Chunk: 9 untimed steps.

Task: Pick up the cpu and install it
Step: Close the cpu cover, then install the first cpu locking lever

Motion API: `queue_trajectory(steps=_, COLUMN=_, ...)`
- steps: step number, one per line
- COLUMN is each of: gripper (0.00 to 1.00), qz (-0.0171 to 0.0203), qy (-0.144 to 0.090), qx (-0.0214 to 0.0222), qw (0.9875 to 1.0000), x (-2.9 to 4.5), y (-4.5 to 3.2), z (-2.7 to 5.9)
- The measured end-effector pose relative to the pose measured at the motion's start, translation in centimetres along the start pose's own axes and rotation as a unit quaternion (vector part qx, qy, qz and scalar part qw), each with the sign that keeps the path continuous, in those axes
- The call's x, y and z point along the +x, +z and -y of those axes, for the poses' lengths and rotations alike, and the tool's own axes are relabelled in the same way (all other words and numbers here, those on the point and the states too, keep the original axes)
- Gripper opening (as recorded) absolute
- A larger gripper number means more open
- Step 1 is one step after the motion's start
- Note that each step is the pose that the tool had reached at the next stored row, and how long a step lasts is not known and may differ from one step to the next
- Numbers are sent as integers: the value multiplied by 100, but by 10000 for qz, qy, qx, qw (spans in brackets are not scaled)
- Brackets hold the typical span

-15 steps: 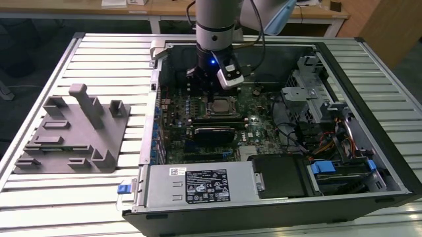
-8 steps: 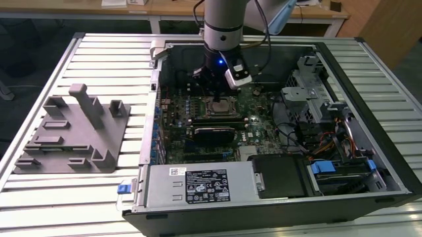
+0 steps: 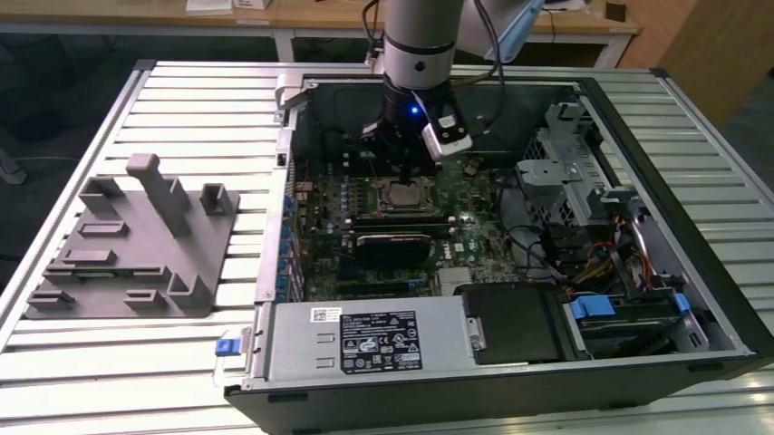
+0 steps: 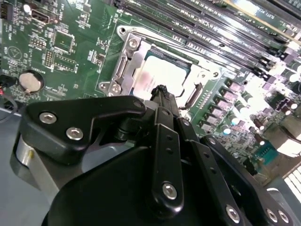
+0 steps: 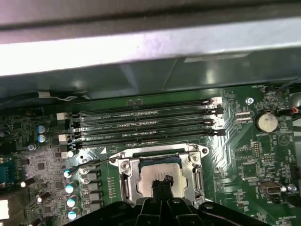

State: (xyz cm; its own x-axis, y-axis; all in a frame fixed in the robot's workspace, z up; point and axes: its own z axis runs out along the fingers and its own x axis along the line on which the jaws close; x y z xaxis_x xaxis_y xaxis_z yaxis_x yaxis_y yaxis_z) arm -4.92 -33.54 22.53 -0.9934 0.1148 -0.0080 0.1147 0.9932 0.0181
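Exterior view, from its left: grey fixture (image 3: pixel 133 245) sits on the slatted metal surface (image 3: pixel 181 100), well apart from the cpu. Just beside it, toward the exterior view's right, is the open computer case (image 3: pixel 484 390), lying on its side. The power supply (image 3: pixel 369 340) is at the case's near edge and the green motherboard (image 3: pixel 472 236) is behind it.

The cpu (image 3: pixel 403 195) lies flat in the motherboard socket, silvery top up, with the metal socket frame (image 5: pixel 127 181) around it. The arm (image 3: pixel 418 45) comes down into the case right over that spot.

In both wrist views the gripper (image 5: pixel 162 181) is directly above the cpu's top. The jaws are clenched tip to tip with nothing between them. Cannot tell if the tips touch the chip.

In the first wrist view, memory slots (image 5: pixel 141 125) run just beyond the socket and a coin battery (image 5: pixel 266 122) sits off to the side. At the exterior view's right, a metal drive cage (image 3: pixel 568 172) stands inside the case.
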Motion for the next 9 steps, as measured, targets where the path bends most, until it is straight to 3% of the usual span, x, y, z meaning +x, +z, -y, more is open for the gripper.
queue_trajectory(steps=3, gripper=11, qz=0, qy=-1, qx=0, qw=10000, x=-3, y=-41, z=-1)
queue_trajectory(steps=9, gripper=11, qz=0, qy=0, qx=0, qw=10000, x=-3, y=-48, z=-1)
